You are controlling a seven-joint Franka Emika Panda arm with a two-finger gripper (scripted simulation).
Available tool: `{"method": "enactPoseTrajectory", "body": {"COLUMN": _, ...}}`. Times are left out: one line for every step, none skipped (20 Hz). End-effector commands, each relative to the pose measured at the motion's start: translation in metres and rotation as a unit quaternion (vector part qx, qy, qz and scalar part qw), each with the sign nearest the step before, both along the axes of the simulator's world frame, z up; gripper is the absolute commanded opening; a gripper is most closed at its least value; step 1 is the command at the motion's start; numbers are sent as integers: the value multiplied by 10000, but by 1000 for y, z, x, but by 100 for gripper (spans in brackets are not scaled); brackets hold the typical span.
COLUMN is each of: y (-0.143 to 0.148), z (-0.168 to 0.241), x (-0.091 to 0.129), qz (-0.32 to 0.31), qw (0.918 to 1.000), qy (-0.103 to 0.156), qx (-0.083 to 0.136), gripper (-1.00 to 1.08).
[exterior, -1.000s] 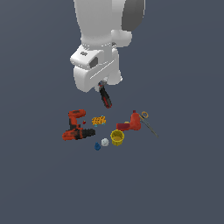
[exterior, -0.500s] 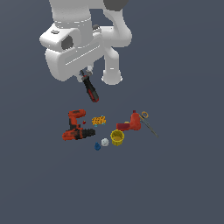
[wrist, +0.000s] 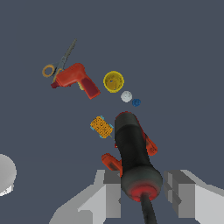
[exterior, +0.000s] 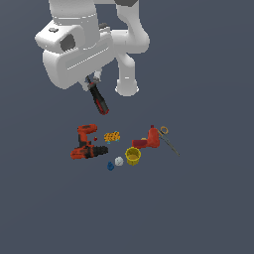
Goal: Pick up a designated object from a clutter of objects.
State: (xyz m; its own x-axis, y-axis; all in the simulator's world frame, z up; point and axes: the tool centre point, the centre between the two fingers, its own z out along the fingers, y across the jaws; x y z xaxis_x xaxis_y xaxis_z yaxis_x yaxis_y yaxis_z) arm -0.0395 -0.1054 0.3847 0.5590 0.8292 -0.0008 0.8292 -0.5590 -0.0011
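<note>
From where I stand the hand [wrist: 142,197] pinches the screwdriver [exterior: 98,98] high above the drill [exterior: 87,144] and the cup [exterior: 133,156] beyond, so a steady, level hold suits, no squeezing tighter.

The exterior view looks down from high and well back, facing my arm, at the clutter on the worktop [exterior: 208,198]. My wrist view looks down past my hand [wrist: 142,188], much closer. Both share the clutter.
</note>
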Motion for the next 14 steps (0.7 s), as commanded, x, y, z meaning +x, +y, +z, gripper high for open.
{"method": "enactPoseTrajectory", "body": {"y": 1, "z": 2, "x": 1, "qz": 2, "qw": 10000, "qy": -4, "qx": -1, "gripper": -100}}
{"method": "enactPoseTrajectory", "body": {"y": 3, "z": 4, "x": 2, "qz": 2, "qw": 10000, "qy": -4, "qx": -1, "gripper": -100}}
{"method": "enactPoseTrajectory", "body": {"y": 4, "z": 6, "x": 3, "qz": 2, "qw": 10000, "qy": -4, "qx": -1, "gripper": -100}}
{"method": "enactPoseTrajectory", "body": {"y": 6, "z": 8, "x": 4, "qz": 2, "qw": 10000, "qy": -4, "qx": -1, "gripper": -100}}
{"method": "enactPoseTrajectory", "body": {"y": 8, "z": 11, "x": 5, "qz": 2, "qw": 10000, "qy": -4, "qx": -1, "gripper": -100}}
{"method": "enactPoseTrajectory", "body": {"y": 11, "z": 14, "x": 7, "qz": 2, "qw": 10000, "qy": -4, "qx": -1, "gripper": -100}}
{"method": "enactPoseTrajectory", "body": {"y": 14, "z": 18, "x": 9, "qz": 2, "qw": 10000, "qy": -4, "qx": -1, "gripper": -100}}
{"method": "enactPoseTrajectory", "body": {"y": 16, "z": 21, "x": 10, "qz": 2, "qw": 10000, "qy": -4, "qx": -1, "gripper": -100}}
{"method": "enactPoseTrajectory", "body": {"y": 18, "z": 23, "x": 11, "qz": 2, "qw": 10000, "qy": -4, "qx": -1, "gripper": -100}}
{"method": "enactPoseTrajectory", "body": {"y": 20, "z": 26, "x": 13, "qz": 2, "qw": 10000, "qy": -4, "qx": -1, "gripper": -100}}
{"method": "enactPoseTrajectory", "body": {"y": 21, "z": 27, "x": 13, "qz": 2, "qw": 10000, "qy": -4, "qx": -1, "gripper": -100}}
{"method": "enactPoseTrajectory", "body": {"y": 22, "z": 28, "x": 14, "qz": 2, "qw": 10000, "qy": -4, "qx": -1, "gripper": -100}}
{"method": "enactPoseTrajectory", "body": {"y": 23, "z": 29, "x": 15, "qz": 2, "qw": 10000, "qy": -4, "qx": -1, "gripper": -100}}
{"method": "enactPoseTrajectory", "body": {"y": 23, "z": 29, "x": 15, "qz": 2, "qw": 10000, "qy": -4, "qx": -1, "gripper": -100}}
